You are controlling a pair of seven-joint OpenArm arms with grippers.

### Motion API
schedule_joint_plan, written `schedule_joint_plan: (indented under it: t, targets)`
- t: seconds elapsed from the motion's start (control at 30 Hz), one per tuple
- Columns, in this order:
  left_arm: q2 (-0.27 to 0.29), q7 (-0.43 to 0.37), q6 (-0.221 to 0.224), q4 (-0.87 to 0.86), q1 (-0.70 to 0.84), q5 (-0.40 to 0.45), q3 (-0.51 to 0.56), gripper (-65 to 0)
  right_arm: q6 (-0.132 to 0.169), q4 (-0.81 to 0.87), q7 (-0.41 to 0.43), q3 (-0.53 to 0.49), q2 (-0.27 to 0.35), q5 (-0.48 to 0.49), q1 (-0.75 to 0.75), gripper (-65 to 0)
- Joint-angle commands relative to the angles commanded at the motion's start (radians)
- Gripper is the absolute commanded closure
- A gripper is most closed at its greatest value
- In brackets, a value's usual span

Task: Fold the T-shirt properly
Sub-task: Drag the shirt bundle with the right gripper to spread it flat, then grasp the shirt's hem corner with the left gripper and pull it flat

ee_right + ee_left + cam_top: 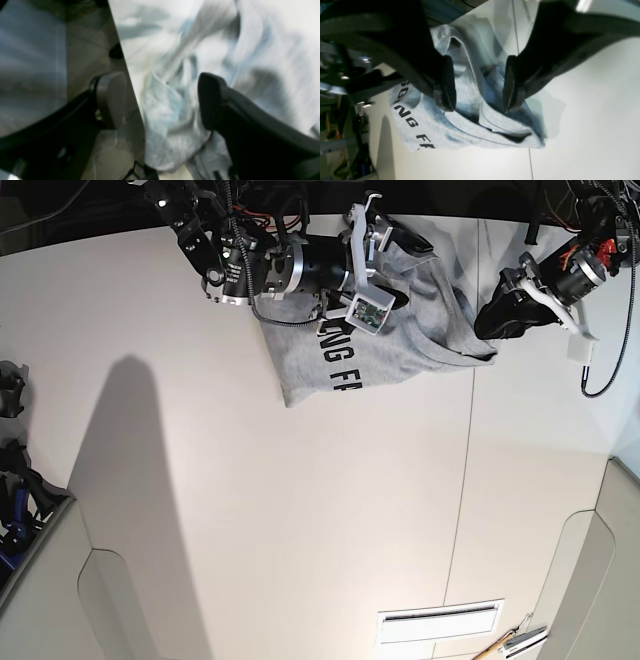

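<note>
The light grey T-shirt (pixel 400 345) lies crumpled at the far edge of the white table (pixel 300 510), its black lettering facing up. In the left wrist view the T-shirt (pixel 430 125) is bunched in folds under my left gripper (pixel 478 96), which is open, with a fold between its fingertips (pixel 447 82). In the base view my left gripper (pixel 492 320) is at the shirt's right corner. My right gripper (pixel 160 102) is open over blurred shirt cloth (pixel 262 50) at the table's edge. In the base view it (pixel 395 280) is over the shirt's upper part.
A seam (pixel 470 430) runs down the table right of centre. A slotted vent (pixel 440 620) and a tool (pixel 510 642) sit near the front edge. Black clamps (pixel 10 390) stand at the left edge. A cable (pixel 612 350) hangs at the right.
</note>
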Motion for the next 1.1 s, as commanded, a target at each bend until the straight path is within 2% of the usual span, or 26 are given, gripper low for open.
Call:
schedule_joint_plan:
  t: [0.07, 0.17, 0.23, 0.33, 0.37, 0.47, 0.6, 0.63, 0.7, 0.73, 0.83, 1.1]
  targets:
    - [-0.025, 0.008, 0.000, 0.000, 0.000, 0.000, 0.000, -33.5, -0.001, 0.018, -0.018, 0.000, 0.000, 0.002, 0.000, -43.9]
    - [-0.044, 0.061, 0.000, 0.000, 0.002, -0.009, 0.000, -33.5, 0.000, -0.008, -0.041, 0.000, 0.000, -0.012, -0.009, -43.9]
    - [-0.045, 0.105, 0.000, 0.000, 0.016, -0.065, 0.000, -33.5, 0.001, -0.033, -0.040, 0.000, 0.000, -0.035, -0.014, -43.9]
    - [-0.045, 0.106, 0.000, 0.000, 0.085, -0.093, 0.002, -33.5, -0.001, -0.040, -0.024, 0.009, 0.000, -0.090, -0.013, -43.9]
    - [-0.045, 0.103, 0.000, 0.000, 0.111, -0.094, 0.002, -33.5, -0.010, -0.040, -0.008, 0.023, 0.000, -0.092, -0.011, -43.9]
    - [-0.037, 0.082, 0.000, 0.000, 0.170, -0.089, 0.002, -33.5, -0.015, -0.039, 0.055, 0.112, 0.000, -0.073, -0.003, -43.9]
    - [0.037, 0.073, 0.000, 0.000, 0.217, -0.090, 0.002, -33.5, -0.015, -0.039, 0.061, 0.271, 0.000, -0.025, 0.025, -43.0]
    - [0.050, 0.073, 0.000, 0.000, 0.219, -0.095, 0.002, -33.5, -0.015, -0.039, 0.061, 0.307, 0.000, -0.004, 0.037, -41.5]
    - [0.070, 0.069, 0.000, 0.000, 0.218, -0.098, 0.002, -33.5, -0.015, -0.040, 0.060, 0.364, 0.000, 0.025, 0.058, -33.5]
    - [0.080, 0.065, 0.000, 0.000, 0.219, -0.097, 0.002, -33.5, -0.015, -0.039, 0.061, 0.386, 0.000, 0.027, 0.063, -26.7]
    - [0.108, 0.055, 0.000, 0.000, 0.219, -0.097, 0.002, -33.5, -0.015, -0.041, 0.061, 0.430, 0.000, 0.013, 0.072, 0.0]
    - [0.155, 0.013, 0.000, -0.005, 0.218, -0.059, 0.005, -33.5, -0.014, -0.058, 0.065, 0.446, 0.000, -0.046, 0.072, 0.0]
